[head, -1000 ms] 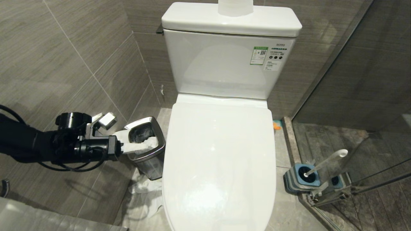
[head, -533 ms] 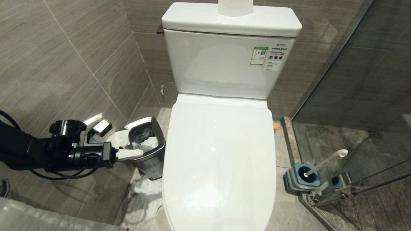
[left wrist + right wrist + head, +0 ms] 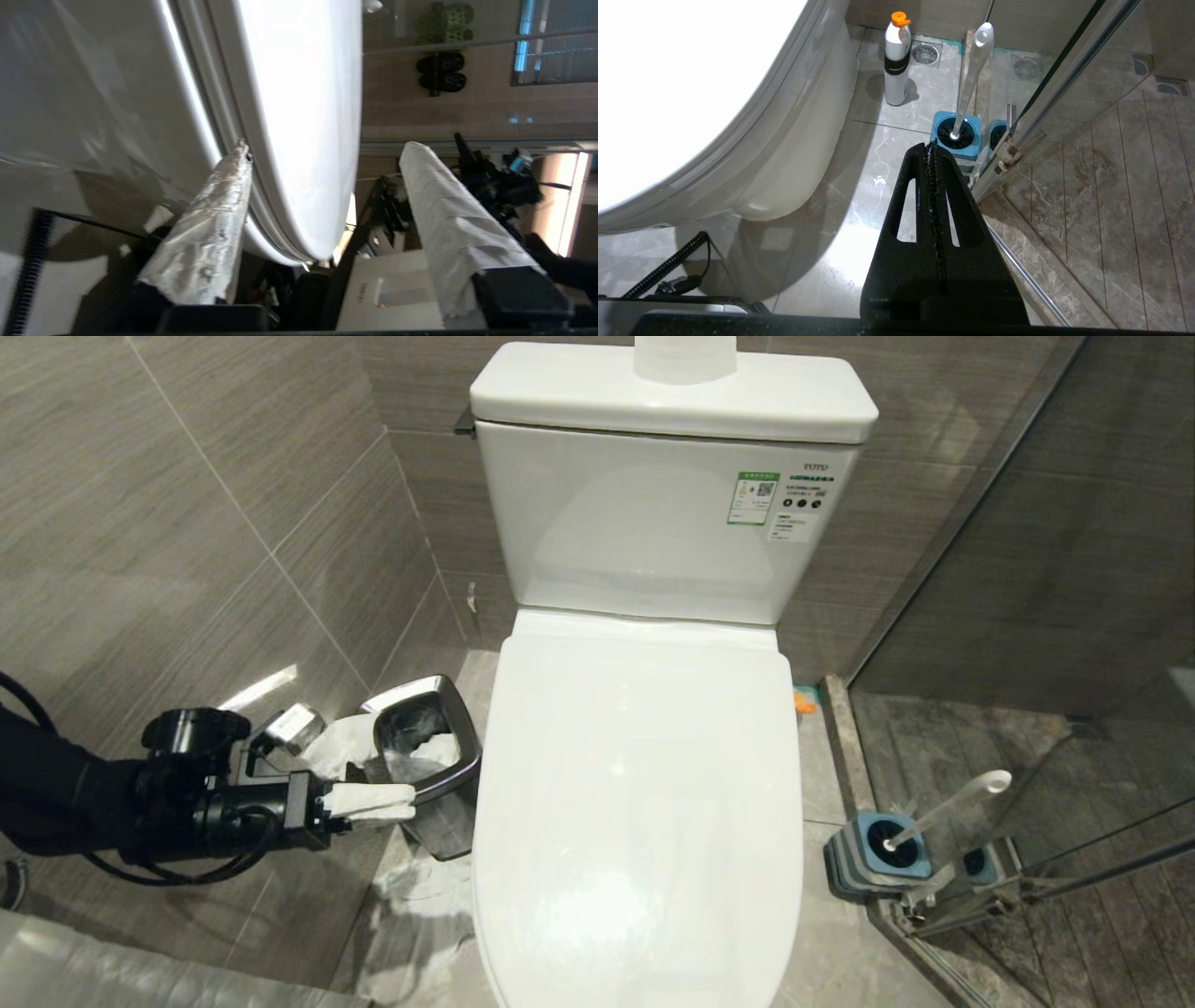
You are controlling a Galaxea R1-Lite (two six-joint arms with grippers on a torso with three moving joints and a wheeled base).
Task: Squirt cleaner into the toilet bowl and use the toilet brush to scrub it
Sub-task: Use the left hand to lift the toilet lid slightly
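Counted: 1 toilet (image 3: 644, 784), lid closed; 1 steel waste bin (image 3: 431, 775); 1 toilet brush (image 3: 948, 810); 1 orange-capped bottle (image 3: 896, 58); 2 floor drains (image 3: 925, 53).

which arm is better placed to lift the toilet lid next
Left, probably. Its tool is open and empty beside the steel bin, close to the closed toilet lid. The right tool is shut, held up short of the toilet brush.

A glossy white toilet lid (image 3: 639, 803) gleams between matt grey wall tiles (image 3: 187, 523) and a polished steel waste bin (image 3: 431, 775) stuffed with crumpled paper; right of the lid stands a smooth plastic toilet brush (image 3: 948, 812) beside clear glass.
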